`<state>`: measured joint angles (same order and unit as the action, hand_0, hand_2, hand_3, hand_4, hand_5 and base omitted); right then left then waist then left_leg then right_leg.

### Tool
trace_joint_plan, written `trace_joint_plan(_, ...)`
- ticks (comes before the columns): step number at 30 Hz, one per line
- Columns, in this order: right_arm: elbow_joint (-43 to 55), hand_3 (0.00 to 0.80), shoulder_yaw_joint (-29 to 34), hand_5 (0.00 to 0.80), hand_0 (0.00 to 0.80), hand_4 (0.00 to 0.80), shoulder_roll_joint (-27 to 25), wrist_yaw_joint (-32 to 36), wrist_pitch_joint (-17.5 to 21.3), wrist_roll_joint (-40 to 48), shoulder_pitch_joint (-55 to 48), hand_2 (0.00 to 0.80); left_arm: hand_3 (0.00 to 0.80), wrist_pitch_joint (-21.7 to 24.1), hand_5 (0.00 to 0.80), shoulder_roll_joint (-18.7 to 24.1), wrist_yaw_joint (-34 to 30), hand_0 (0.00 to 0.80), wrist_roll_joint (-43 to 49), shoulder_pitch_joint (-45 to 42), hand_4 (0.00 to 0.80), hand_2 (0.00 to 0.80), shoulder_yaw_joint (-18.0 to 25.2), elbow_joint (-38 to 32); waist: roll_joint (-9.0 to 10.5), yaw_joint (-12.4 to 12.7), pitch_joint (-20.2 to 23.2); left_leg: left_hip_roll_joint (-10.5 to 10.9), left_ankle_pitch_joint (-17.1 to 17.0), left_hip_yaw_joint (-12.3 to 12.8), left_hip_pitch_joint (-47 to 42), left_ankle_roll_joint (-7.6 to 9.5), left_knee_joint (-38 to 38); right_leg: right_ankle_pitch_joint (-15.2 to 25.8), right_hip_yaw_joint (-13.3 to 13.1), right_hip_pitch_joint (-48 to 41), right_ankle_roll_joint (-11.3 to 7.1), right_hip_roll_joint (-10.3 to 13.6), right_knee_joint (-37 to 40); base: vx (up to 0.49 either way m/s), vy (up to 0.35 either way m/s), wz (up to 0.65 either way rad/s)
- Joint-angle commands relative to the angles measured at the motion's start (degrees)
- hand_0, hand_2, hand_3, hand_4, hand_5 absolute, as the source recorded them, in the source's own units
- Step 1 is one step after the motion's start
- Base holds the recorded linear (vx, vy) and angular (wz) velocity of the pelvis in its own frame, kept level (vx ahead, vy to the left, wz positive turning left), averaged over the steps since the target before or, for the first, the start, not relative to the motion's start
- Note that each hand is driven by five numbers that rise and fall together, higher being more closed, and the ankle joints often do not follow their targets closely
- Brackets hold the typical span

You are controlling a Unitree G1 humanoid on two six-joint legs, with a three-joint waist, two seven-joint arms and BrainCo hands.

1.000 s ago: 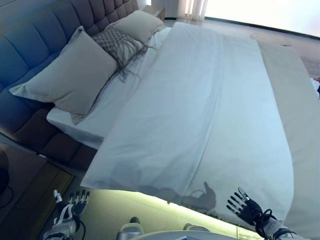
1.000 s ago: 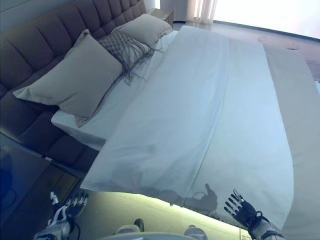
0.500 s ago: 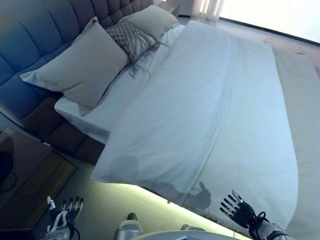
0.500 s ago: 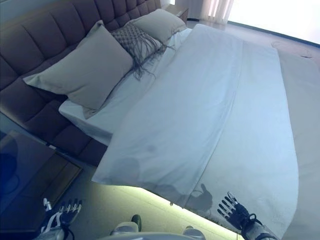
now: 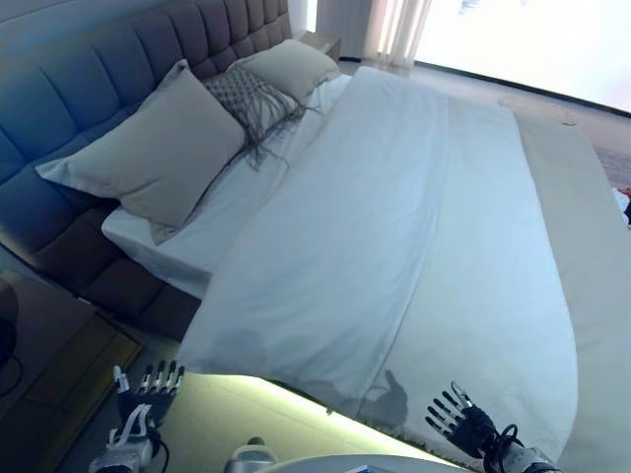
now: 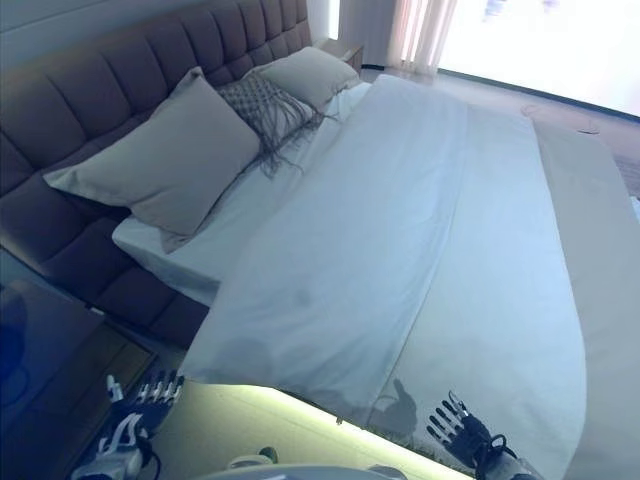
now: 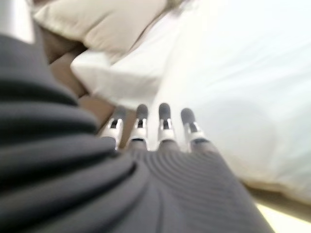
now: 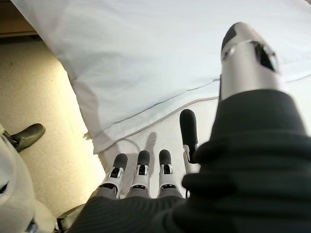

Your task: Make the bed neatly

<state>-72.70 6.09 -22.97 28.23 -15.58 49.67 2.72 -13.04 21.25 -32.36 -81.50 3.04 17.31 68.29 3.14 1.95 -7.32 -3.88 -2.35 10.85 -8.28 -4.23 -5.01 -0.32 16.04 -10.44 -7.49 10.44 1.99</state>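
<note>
Bed covered, both robot hands free

The bed (image 5: 59, 246) lay under a white duvet (image 5: 394, 217) spread flat, pillows (image 5: 148, 148) at the headboard (image 5: 69, 69). Left robot hand (image 5: 148, 389) and right robot hand (image 5: 458, 424) hovered beside the near edge, fingers straight, grasping nothing.

White duvet (image 5: 394, 217) spread flat over bed (near edge overhanging); pillows (image 5: 148, 148) at headboard.

A dark wooden nightstand (image 5: 44, 345) is seen on the floor beside the bed (image 5: 424, 227), at its head end. A second nightstand (image 5: 320, 42) is placed at the far side of the bed. Behind it a pale curtain (image 5: 389, 28) is hung next to a bright window (image 5: 532, 44), and a pale carpet (image 5: 222, 419) is laid along the near side of the bed.
</note>
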Motion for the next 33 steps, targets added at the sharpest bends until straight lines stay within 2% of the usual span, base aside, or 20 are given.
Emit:
trace_joint_plan(1,-0.53,0.000,-1.13,0.000,0.000,0.000,-0.81,-1.84,1.26,-0.07,4.56,0.000,0.000,2.80,0.000,-0.92,-1.29,0.000,-5.55,7.01,0.000,0.000,-0.65,-1.19,0.09,-0.34,-4.74,-1.22,8.37,-0.06,0.91,0.82,8.99,4.08,-2.97,7.58,-4.39,4.66,-3.77,-0.073,-0.011,-0.06)
trace_joint_plan(6,0.79,0.000,-4.33,0.000,0.000,0.000,0.51,-2.20,2.70,3.98,6.16,0.000,0.000,5.94,0.000,4.03,0.63,0.000,-9.37,13.74,0.000,0.000,-1.54,-2.04,3.77,-0.82,-10.86,-3.37,9.96,-0.51,8.44,0.85,16.29,4.94,-4.98,13.23,-4.60,4.22,-6.50,-0.174,-0.098,0.02)
trace_joint_plan(9,2.48,0.000,-6.52,0.000,0.000,0.000,1.43,-3.09,3.22,5.38,8.13,0.000,0.000,8.56,0.000,6.09,2.08,0.000,-10.99,17.86,0.000,0.000,-2.78,-3.15,5.55,-1.20,-14.83,-4.54,10.54,-1.05,15.98,1.03,22.40,5.88,-6.24,18.54,-4.17,4.25,-9.35,-0.257,-0.043,0.02)
trace_joint_plan(13,3.42,0.000,-7.78,0.000,0.000,0.000,-1.33,-4.20,2.11,7.39,13.06,0.000,0.000,11.78,0.000,7.31,3.41,0.000,-15.82,23.17,0.000,0.000,-4.95,-5.14,5.44,-1.87,-18.94,-4.99,11.35,-1.80,25.38,0.83,28.60,5.73,-7.35,26.02,-3.67,4.03,-13.40,-0.271,0.079,-0.06)
trace_joint_plan(18,2.58,0.000,-9.20,0.000,0.000,0.000,-7.63,-6.60,1.06,8.54,20.36,0.000,0.000,12.76,0.000,9.65,5.33,0.000,-20.76,31.00,0.000,0.000,-7.35,-4.59,3.80,-3.64,-22.31,-4.38,12.17,-2.82,34.75,0.80,33.76,5.14,-9.46,37.48,-3.08,3.66,-19.80,-0.204,0.201,0.00)
trace_joint_plan(23,2.21,0.000,-9.54,0.000,0.000,0.000,-11.28,-5.64,1.11,9.51,20.88,0.000,0.000,14.29,0.000,12.70,5.97,0.000,-23.35,35.35,0.000,0.000,-8.41,-3.23,4.06,-5.16,-22.48,-5.03,13.65,-3.34,41.40,1.05,37.48,5.26,-10.86,45.03,-2.96,2.91,-22.57,-0.055,0.119,0.03)
trace_joint_plan(33,2.13,0.000,-8.84,0.000,0.000,0.000,-16.27,-4.59,0.28,10.92,20.78,0.000,0.000,14.50,0.000,20.90,9.52,0.000,-24.59,43.01,0.000,0.000,-9.51,2.50,5.38,-7.16,-22.48,-5.38,16.58,-4.02,49.51,1.48,44.64,5.14,-11.34,52.10,-2.45,1.86,-26.00,-0.014,0.069,-0.07)
